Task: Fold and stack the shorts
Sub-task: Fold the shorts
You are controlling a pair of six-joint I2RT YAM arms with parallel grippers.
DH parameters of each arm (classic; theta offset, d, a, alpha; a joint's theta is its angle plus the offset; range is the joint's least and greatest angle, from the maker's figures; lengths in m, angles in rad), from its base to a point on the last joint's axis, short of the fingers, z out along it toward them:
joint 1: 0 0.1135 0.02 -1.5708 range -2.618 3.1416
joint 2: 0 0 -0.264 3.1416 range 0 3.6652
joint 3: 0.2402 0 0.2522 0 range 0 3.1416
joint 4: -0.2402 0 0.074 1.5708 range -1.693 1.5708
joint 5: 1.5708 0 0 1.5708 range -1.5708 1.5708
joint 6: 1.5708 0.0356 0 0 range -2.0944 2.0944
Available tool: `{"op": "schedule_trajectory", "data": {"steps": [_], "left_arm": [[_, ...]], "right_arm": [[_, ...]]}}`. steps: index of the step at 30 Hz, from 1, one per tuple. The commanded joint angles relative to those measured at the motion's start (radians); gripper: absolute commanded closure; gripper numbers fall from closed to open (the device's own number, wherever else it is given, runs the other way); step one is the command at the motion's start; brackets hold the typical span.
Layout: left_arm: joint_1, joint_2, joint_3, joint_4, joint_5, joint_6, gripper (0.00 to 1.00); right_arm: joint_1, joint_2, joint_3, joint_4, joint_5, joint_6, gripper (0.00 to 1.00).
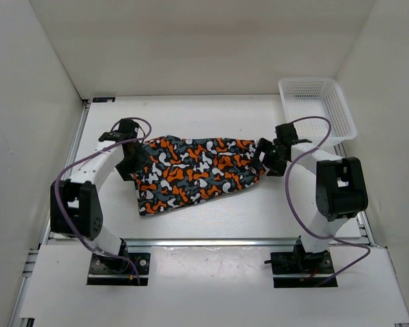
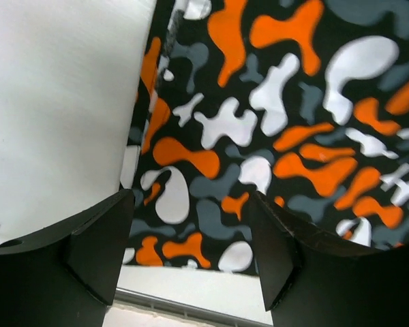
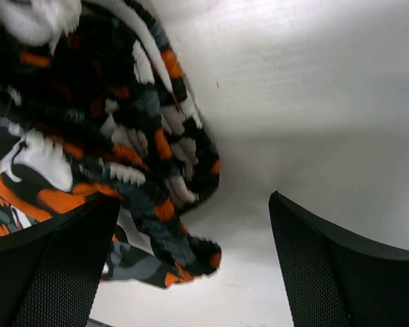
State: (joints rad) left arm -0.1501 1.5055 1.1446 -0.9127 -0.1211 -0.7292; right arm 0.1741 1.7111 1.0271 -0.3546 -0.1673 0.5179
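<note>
On the white table top (image 1: 211,116), about in its middle, lie the soft cloth shorts (image 1: 191,174) with a busy print of orange, black, dark grey and white blotches. They lie flat and a little slanted, wider on my left side and narrower toward my right.

My left claw (image 1: 133,162) stands over the left edge of the shorts. Its two black fingers (image 2: 95,252) are spread apart and pinch nothing. In the left wrist view the printed cloth (image 2: 293,136) shows between and beyond them, with bare table (image 2: 54,102) on one side.

My right claw (image 1: 267,158) is at the right end of the shorts, where the cloth (image 3: 123,157) is bunched into folds. Its fingers (image 3: 341,272) are also wide apart and hold nothing. The crumpled end lies just beside one finger, and the other finger is over bare table (image 3: 313,102). Whether the near finger touches the cloth, I cannot tell.

At the far right corner of the table stands a white mesh plastic basket (image 1: 341,112), well apart from the shorts.
</note>
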Motion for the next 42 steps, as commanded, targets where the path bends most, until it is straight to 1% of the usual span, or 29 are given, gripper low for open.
{"op": "schedule_trajectory", "data": {"steps": [1,2,5,6,9,10,12,13,15,16,17,19,20,22,23,24,26,29,33,38,40,41,42], "left_arm": [[0.018,0.050,0.058,0.029,-0.009,0.031,0.22],[0.018,0.059,0.058,0.029,0.001,0.031,0.22],[0.018,0.070,0.079,0.038,0.001,0.051,0.22],[0.018,0.082,0.079,0.038,0.001,0.051,0.22],[0.027,0.102,0.098,0.038,0.001,0.071,0.22],[0.027,0.102,0.098,0.038,0.001,0.071,0.22],[0.027,0.123,0.110,0.038,0.001,0.080,0.22],[0.038,0.124,0.119,0.038,0.001,0.092,0.22],[0.047,0.134,0.119,0.038,0.001,0.105,0.22],[0.066,0.134,0.119,0.038,0.001,0.105,0.23],[0.092,0.134,0.110,0.038,0.011,0.105,0.23],[0.118,0.125,0.099,0.038,0.011,0.126,0.23],[0.141,0.125,0.089,0.038,0.011,0.135,0.29],[0.153,0.116,0.078,0.038,0.011,0.136,0.36],[0.153,0.116,0.067,0.038,0.011,0.136,0.44],[0.153,0.116,0.057,0.038,0.024,0.136,0.67],[0.143,0.151,0.056,0.049,0.046,0.125,0.88],[0.133,0.220,0.047,0.070,0.055,0.102,0.90],[0.078,0.272,0.084,0.092,0.064,0.080,0.90],[0.069,0.369,0.112,0.121,0.109,0.080,0.90],[0.069,0.401,0.132,0.130,0.121,0.091,0.90],[0.069,0.401,0.132,0.130,0.133,0.091,0.90],[0.069,0.415,0.132,0.130,0.143,0.091,0.90]], "right_arm": [[0.005,0.041,0.065,0.098,-0.034,-0.001,0.06],[0.019,0.050,0.089,0.098,-0.017,-0.022,0.06],[0.053,0.094,0.131,0.098,0.011,-0.035,0.11],[0.065,0.120,0.142,0.098,0.020,-0.035,0.15],[0.083,0.171,0.172,0.108,0.032,-0.035,0.21],[0.084,0.182,0.182,0.108,0.041,-0.035,0.29],[0.094,0.203,0.198,0.097,0.055,-0.035,0.40],[0.094,0.203,0.211,0.088,0.064,-0.035,0.57],[0.107,0.203,0.223,0.068,0.124,-0.035,0.78],[0.116,0.190,0.223,0.057,0.146,-0.035,0.86],[0.116,0.170,0.223,0.036,0.166,-0.035,1.00],[0.116,0.130,0.223,0.013,0.204,-0.035,1.00],[0.116,0.114,0.223,-0.018,0.238,-0.035,1.00],[0.116,0.070,0.232,-0.056,0.271,-0.047,1.00],[0.116,0.053,0.232,-0.084,0.285,-0.058,1.00],[0.116,0.039,0.232,-0.095,0.305,-0.067,1.00],[0.116,0.004,0.232,-0.116,0.316,-0.090,1.00],[0.125,-0.010,0.270,-0.162,0.365,-0.116,1.00],[0.151,-0.019,0.350,-0.245,0.429,-0.142,1.00],[0.238,-0.019,0.510,-0.325,0.515,-0.162,1.00],[0.297,-0.001,0.563,-0.374,0.549,-0.162,1.00],[0.318,0.010,0.626,-0.395,0.574,-0.162,1.00],[0.365,0.042,0.661,-0.420,0.603,-0.162,1.00]]}}
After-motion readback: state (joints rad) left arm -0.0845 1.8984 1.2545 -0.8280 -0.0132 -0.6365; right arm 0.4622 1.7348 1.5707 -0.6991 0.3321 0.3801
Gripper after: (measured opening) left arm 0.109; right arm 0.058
